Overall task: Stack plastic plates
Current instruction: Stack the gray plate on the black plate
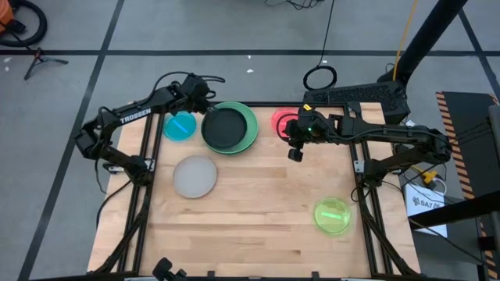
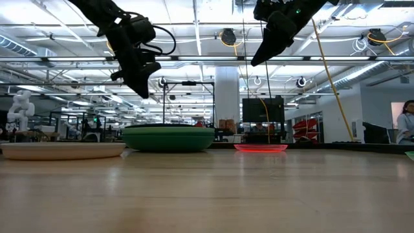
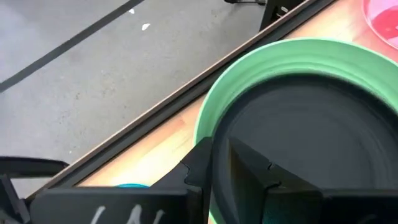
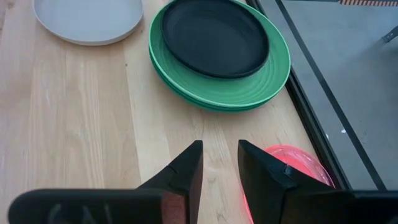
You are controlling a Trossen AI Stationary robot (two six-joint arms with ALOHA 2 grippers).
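— Though the table's near edge is bare wood [image 1: 258, 226], a glossy yellow-green plate [image 1: 333, 215] sits there; matte grey plate [image 1: 194, 176] farther back.

— "TROSSEN" on the left arm [image 1: 134, 117]. Left gripper [image 1: 205, 101] above the black plate [image 1: 225, 127] nested in green ones [image 1: 250, 133], fingers slightly parted. Right gripper [image 4: 219, 165] parted, empty, over the pink plate [image 1: 284, 121]. Blue plate [image 1: 180, 126] by the back edge.

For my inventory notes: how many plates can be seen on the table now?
7 at least: blue plate, black plate lying in the green plates, which look like two stacked, pink plate, grey plate, yellow-green plate. More may hide inside stacks.
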